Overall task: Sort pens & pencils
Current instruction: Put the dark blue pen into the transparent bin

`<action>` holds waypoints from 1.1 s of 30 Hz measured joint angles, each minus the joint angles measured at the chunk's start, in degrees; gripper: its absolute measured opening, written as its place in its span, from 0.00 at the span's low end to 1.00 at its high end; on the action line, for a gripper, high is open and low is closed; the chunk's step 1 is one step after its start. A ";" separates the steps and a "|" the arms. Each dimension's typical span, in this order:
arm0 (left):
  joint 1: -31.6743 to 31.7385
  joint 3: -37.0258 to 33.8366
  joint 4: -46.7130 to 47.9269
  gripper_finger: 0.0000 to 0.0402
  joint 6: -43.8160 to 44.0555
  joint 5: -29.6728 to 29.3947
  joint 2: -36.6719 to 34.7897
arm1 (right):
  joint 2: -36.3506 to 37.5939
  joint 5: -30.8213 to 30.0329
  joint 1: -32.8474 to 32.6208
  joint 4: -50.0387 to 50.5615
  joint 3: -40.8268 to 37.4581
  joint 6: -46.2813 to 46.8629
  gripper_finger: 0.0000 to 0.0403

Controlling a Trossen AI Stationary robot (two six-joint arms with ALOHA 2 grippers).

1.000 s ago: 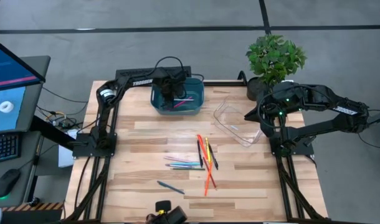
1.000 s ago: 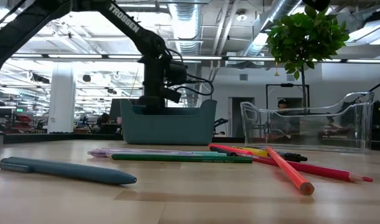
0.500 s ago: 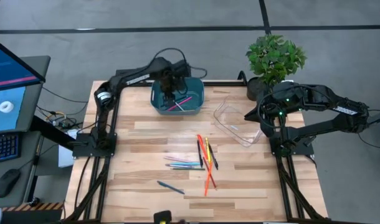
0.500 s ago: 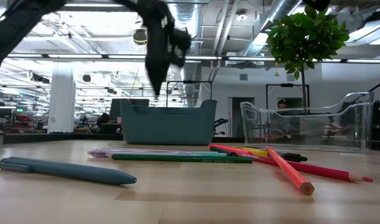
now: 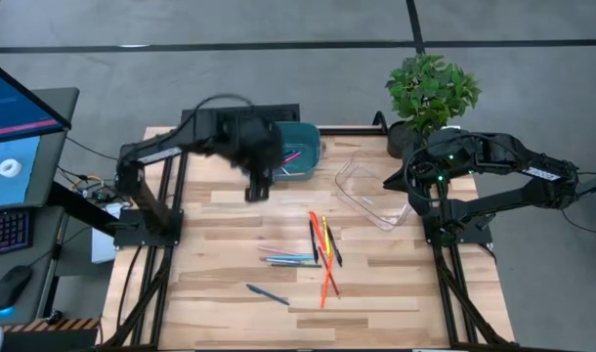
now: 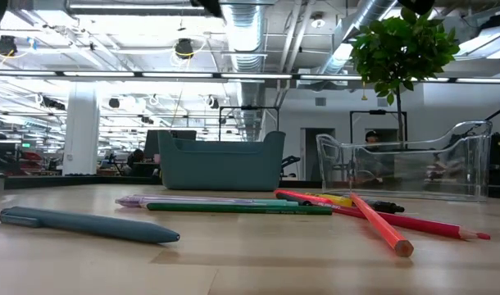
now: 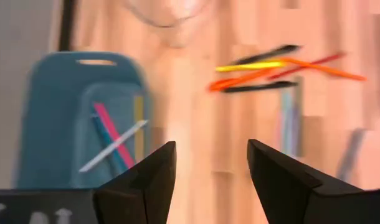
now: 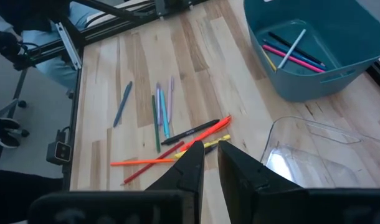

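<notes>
The pens and pencils lie loose on the wooden table. A red, orange, yellow and black cluster (image 5: 323, 244) is at the middle. A teal, pink and green group (image 5: 289, 257) lies beside it, and one blue-grey pen (image 5: 267, 293) is nearer the front edge. Several more sticks (image 7: 115, 134) lie in the teal bin (image 5: 304, 166) at the back. My left gripper (image 7: 212, 165) hovers open with nothing between its fingers, just on the near side of the bin (image 5: 257, 186). My right gripper (image 8: 210, 163) waits slightly open above the clear tray (image 5: 371, 191).
A potted plant (image 5: 430, 93) stands at the back right corner, behind the clear tray. In the low view the blue-grey pen (image 6: 86, 223) lies nearest, with the bin (image 6: 221, 160) and tray (image 6: 414, 160) behind. Bare wood lies left of the pens.
My left gripper has risen out of the teal bin and swung toward the table's near edge, going out of the low view at the top. The pens on the table have stayed where they were.
</notes>
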State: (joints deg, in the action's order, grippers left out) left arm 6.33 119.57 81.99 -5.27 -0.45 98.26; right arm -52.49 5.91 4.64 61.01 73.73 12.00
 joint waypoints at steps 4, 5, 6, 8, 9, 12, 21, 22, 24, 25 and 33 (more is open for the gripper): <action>-9.32 -0.01 2.07 0.47 7.11 -0.24 -0.09 | 0.00 0.00 0.00 0.00 0.00 0.01 0.17; -11.68 -0.02 2.41 0.47 8.95 -0.25 0.08 | 0.00 0.02 0.00 0.02 0.02 0.01 0.17; -13.98 -0.02 2.30 0.47 10.62 -0.31 0.21 | 0.00 0.02 0.00 0.02 0.00 0.01 0.17; -18.47 -0.11 1.64 0.47 13.98 -1.57 0.59 | 0.00 0.02 0.00 0.02 0.00 0.01 0.17; -20.38 -0.19 0.69 0.47 15.59 -2.50 1.04 | 0.00 0.02 0.00 0.04 0.00 0.01 0.17; -26.10 -1.57 -0.41 0.47 20.75 -6.18 1.68 | 0.00 0.02 -0.01 0.04 0.00 0.01 0.17; -33.52 -17.62 -10.52 0.47 24.37 -7.26 2.22 | 0.00 0.02 -0.02 0.20 0.00 0.01 0.17; -33.66 -19.99 -11.98 0.47 23.81 -6.00 2.20 | 0.00 0.02 -0.02 0.20 0.00 0.01 0.17; -33.66 -25.54 -16.89 0.47 23.15 -2.78 2.09 | 0.00 0.02 -0.02 0.20 0.00 0.01 0.17; -33.69 -28.49 -19.17 0.47 23.12 -1.46 2.14 | 0.00 0.02 -0.02 0.20 0.00 0.01 0.17; -33.94 -47.69 -39.62 0.47 23.43 -0.50 2.18 | 0.00 0.02 -0.02 0.22 0.00 0.05 0.17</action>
State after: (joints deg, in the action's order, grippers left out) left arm -27.62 71.88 42.37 18.15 -0.95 100.44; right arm -52.49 5.94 4.62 61.23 73.73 12.05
